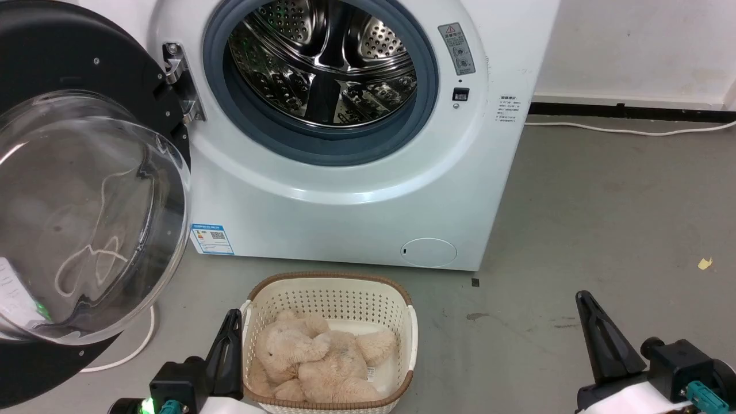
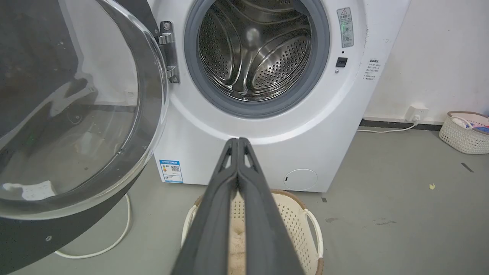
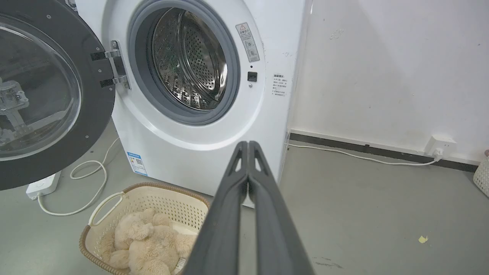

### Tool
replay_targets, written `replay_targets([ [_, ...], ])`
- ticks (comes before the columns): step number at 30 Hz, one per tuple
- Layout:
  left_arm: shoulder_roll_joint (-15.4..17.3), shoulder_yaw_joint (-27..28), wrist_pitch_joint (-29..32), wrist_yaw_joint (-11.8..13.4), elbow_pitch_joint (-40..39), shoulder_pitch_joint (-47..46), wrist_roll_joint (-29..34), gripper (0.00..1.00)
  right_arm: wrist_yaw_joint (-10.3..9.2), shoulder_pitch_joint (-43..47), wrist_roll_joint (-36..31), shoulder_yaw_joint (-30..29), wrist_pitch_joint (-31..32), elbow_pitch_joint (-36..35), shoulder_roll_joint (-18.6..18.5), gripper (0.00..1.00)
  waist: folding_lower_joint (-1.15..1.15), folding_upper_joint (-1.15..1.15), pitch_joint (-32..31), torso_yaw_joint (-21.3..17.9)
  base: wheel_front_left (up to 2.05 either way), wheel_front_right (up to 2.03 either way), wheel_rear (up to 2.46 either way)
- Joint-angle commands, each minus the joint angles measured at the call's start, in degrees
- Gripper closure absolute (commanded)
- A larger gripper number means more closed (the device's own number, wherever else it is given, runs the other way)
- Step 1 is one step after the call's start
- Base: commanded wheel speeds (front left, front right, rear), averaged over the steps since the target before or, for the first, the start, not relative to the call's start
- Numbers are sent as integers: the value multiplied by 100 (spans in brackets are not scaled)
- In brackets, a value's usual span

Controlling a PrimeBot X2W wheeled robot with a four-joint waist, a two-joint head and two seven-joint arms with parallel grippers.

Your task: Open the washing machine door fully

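Grey floor [image 1: 604, 230], white wall [image 1: 632, 46]: washing machine door [image 1: 86, 190] hangs wide on its hinge [image 1: 181, 86], drum [image 1: 322, 63] exposed, task judged done; left gripper [image 2: 237, 140] and right gripper [image 3: 248, 143] closed, empty, well clear.

The washing machine door [image 1: 86, 201] stands swung out to the left, so the drum mouth [image 1: 322, 69] is open to a reach from the front. The door's glass bowl bulges into the room near the left gripper [image 1: 234, 315]. A basket [image 1: 330, 286] holding a plush bear [image 1: 316, 356] sits on the floor just before the machine. Bare floor [image 1: 604, 218] spreads to the right around the right gripper [image 1: 583, 298].
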Motion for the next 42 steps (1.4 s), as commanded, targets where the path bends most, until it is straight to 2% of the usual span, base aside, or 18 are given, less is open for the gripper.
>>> replay_targets([
  [1,-30,58,35,-43,8,-91,74,100,-2,-81,-31,9,42,10,9,100,0,0,0,0,0,0,0],
  [42,-301,510,439,-408,47,-274,607,100,-4,-217,-117,76,465,39,18,100,0,0,-2,2,0,0,0],
])
